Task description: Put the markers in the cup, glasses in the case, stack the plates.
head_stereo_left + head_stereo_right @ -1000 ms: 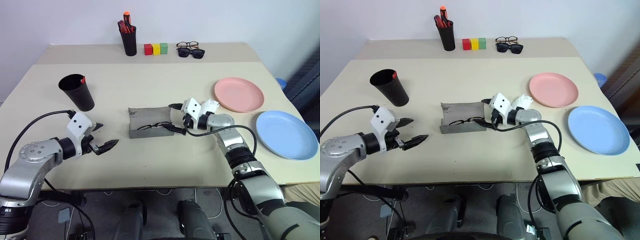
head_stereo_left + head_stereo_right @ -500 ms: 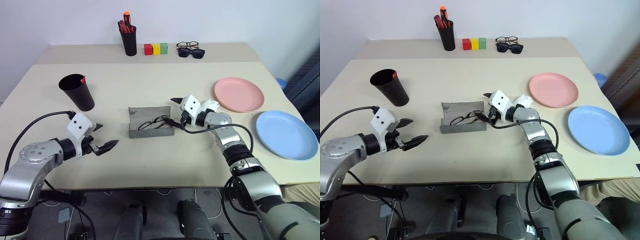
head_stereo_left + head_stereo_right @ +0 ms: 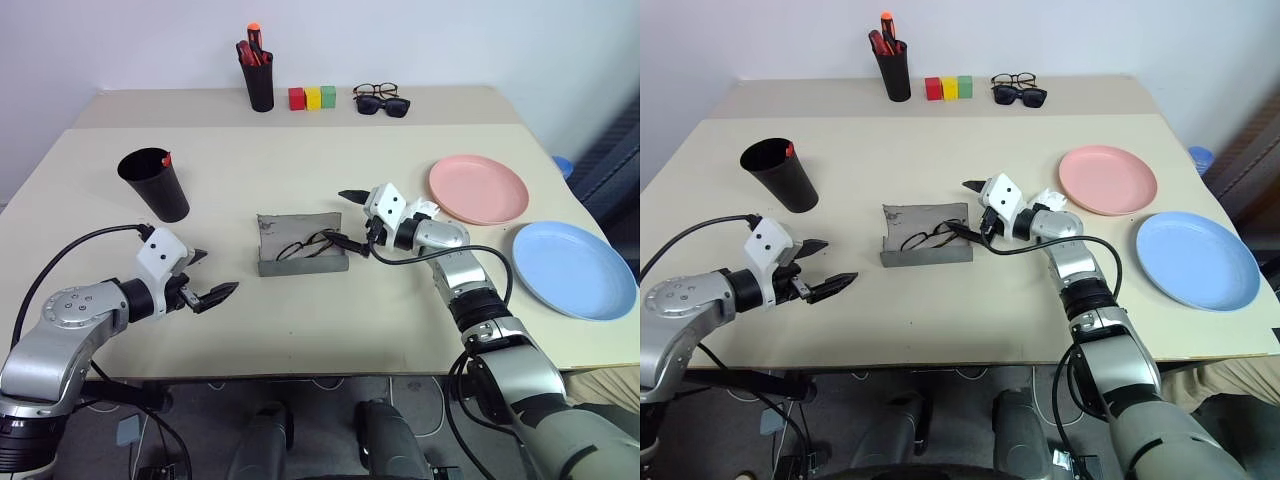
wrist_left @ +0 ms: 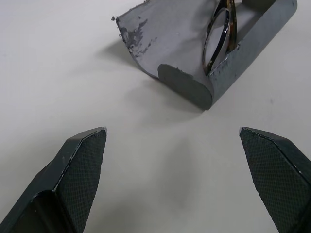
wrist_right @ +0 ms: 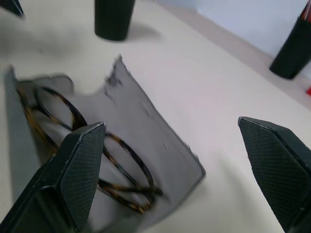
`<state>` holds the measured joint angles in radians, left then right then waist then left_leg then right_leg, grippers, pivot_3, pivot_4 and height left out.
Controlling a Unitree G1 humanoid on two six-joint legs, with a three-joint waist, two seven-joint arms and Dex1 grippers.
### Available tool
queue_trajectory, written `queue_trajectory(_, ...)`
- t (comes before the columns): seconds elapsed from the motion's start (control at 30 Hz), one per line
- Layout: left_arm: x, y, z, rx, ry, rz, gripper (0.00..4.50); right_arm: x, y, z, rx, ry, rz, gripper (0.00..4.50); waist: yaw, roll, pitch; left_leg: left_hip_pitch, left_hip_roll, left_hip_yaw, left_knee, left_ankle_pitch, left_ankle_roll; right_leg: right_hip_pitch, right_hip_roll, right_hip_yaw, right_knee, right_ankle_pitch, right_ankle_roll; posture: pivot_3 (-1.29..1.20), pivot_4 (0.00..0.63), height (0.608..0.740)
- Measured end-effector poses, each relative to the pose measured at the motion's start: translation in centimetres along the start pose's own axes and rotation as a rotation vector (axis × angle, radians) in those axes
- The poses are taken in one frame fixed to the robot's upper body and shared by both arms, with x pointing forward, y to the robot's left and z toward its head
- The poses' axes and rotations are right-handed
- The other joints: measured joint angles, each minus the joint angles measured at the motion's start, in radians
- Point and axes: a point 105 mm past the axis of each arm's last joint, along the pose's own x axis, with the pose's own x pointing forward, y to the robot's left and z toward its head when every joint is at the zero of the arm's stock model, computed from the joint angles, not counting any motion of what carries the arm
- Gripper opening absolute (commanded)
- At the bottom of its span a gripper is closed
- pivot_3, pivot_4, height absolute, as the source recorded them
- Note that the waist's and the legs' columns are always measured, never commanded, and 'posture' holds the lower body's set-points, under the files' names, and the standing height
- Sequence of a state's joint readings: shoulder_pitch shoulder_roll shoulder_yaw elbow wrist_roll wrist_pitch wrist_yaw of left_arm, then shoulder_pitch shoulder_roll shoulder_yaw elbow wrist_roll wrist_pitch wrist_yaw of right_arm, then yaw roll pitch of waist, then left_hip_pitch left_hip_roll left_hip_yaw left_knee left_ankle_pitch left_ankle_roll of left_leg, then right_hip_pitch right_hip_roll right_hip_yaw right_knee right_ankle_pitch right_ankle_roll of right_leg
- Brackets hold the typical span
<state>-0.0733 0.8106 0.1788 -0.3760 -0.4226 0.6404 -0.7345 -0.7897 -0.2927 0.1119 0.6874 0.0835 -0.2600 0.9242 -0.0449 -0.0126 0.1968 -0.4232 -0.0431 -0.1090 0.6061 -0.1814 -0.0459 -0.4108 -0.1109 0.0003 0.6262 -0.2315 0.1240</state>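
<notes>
The grey case (image 3: 300, 246) lies open at the table's middle, with the thin-rimmed glasses (image 3: 306, 246) inside it. My right gripper (image 3: 344, 217) stands open at the case's right end, with nothing between its fingers. In the right wrist view the glasses (image 5: 73, 121) rest on the case (image 5: 146, 116) lining. My left gripper (image 3: 212, 272) hovers open to the left of the case, empty. The black cup (image 3: 155, 186) stands far left with a red marker tip (image 3: 165, 158) at its rim. At the right lie the pink plate (image 3: 478, 188) and the blue plate (image 3: 573, 268), side by side.
Along the back edge stand a black pen pot (image 3: 258, 78) of red markers, three coloured blocks (image 3: 312, 97), and dark sunglasses (image 3: 382, 104) with another pair of spectacles behind them. The blue plate lies close to the table's right edge.
My right gripper has tipped slightly upward at the case's right end. The glasses stay in the case. The left arm has not moved.
</notes>
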Motion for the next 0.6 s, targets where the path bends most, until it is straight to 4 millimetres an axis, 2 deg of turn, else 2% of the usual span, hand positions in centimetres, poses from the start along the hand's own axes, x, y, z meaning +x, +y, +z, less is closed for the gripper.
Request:
queue_trajectory(0.2, 0.0, -0.1, 0.0, -0.003, -0.003, -0.002, 4.5, 0.0, 0.9, 1.0, 0.052, -0.038, 0.062, 4.45, 0.0, 0.0, 0.0, 0.0, 0.0, 0.0, 0.0, 0.0, 0.0, 0.0, 0.0, 0.0, 0.0, 0.0, 0.0, 0.0, 0.15, 0.74)
queue_trajectory(0.37, 0.0, -0.1, -0.2, -0.007, 0.002, -0.003, 4.5, -0.7, 3.3, 0.3, 0.129, -0.015, 0.198, 4.45, 0.001, 0.0, 0.0, 0.0, 0.0, 0.0, 0.0, 0.0, 0.0, 0.0, 0.0, 0.0, 0.0, 0.0, 0.0, 0.0, 0.15, 0.74)
queue_trajectory(0.6, 0.0, -0.2, -0.5, -0.013, 0.009, -0.005, 4.5, -0.4, 3.9, -0.2, 0.132, 0.01, 0.22, 4.45, 0.0, 0.0, 0.0, 0.0, 0.001, 0.0, 0.0, 0.0, 0.0, 0.0, 0.0, 0.0, 0.0, 0.0, -0.001, 0.0, 0.15, 0.74)
